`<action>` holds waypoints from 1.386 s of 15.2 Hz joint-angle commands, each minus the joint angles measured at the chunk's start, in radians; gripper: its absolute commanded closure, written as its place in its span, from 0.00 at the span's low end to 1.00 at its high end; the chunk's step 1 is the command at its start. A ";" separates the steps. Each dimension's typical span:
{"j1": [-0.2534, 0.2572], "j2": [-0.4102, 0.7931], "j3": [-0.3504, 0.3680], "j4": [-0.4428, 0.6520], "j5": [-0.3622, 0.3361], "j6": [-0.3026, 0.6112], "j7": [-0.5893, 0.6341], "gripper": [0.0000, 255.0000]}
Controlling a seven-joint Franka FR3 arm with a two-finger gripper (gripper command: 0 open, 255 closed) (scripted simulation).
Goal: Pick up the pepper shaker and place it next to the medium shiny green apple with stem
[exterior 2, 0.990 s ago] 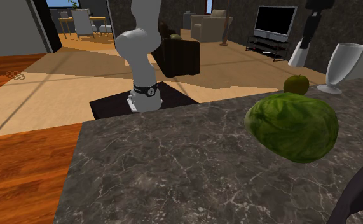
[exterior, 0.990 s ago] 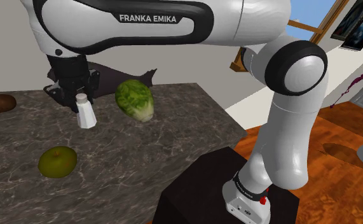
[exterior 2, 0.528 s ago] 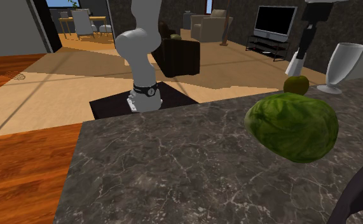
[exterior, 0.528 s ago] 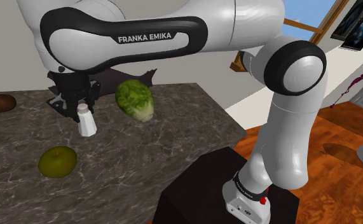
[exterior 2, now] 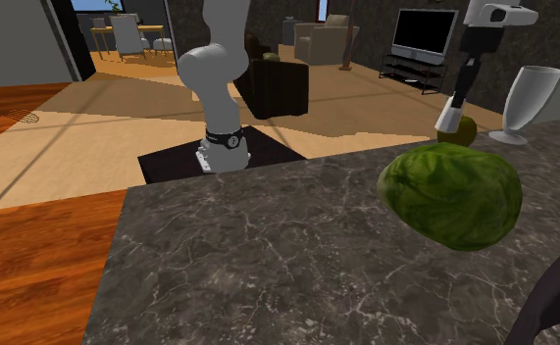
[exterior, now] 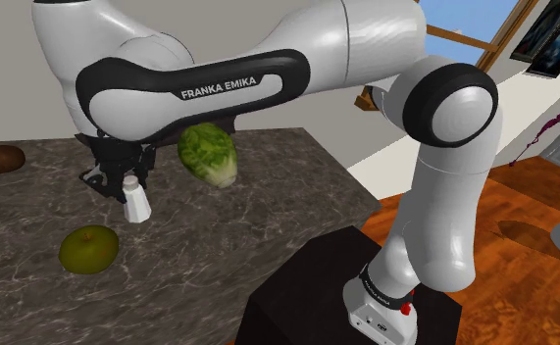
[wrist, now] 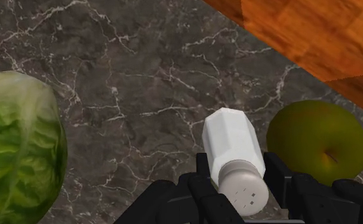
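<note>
**Fig. Placing step, viewed from beside the stand.** The white pepper shaker (exterior: 135,201) sits upright in the black gripper (exterior: 121,176). It is just beside the olive-green apple (exterior: 89,248), on the side of the apple facing the lettuce head (exterior: 209,154), i.e. btw. the two. Shaker and apple are near but not touching. I cannot tell whether the shaker's base is already on the dark veined counter (exterior: 278,221).

**Doing the step well (judgement).** The spot beside the apple looks about right, so little sideways travel seems needed.
- Lower straight down, keeping the shaker vertical.
- Let the base bear flat on bare counter before releasing.
- Keep off the apple: it is round and would prob. roll if nudged.
- After release, open only slightly and lift straight up, since the finger on the apple's side has little room.

**Gripper (wrist view).** The gripper (wrist: 237,184) is closed to approx. the shaker's own width. Its two fingers press on opposite sides of the shaker (wrist: 232,149), just below the perforated cap. It holds the shaker and nothing else. The apple (wrist: 318,141) lies just beyond one finger w/ no contact evident.
</note>
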 commanded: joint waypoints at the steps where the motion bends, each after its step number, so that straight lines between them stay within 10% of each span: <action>1: -0.001 0.005 -0.001 -0.023 -0.003 0.028 0.003 1.00; 21: 0.000 0.057 -0.011 -0.115 -0.026 0.169 0.029 1.00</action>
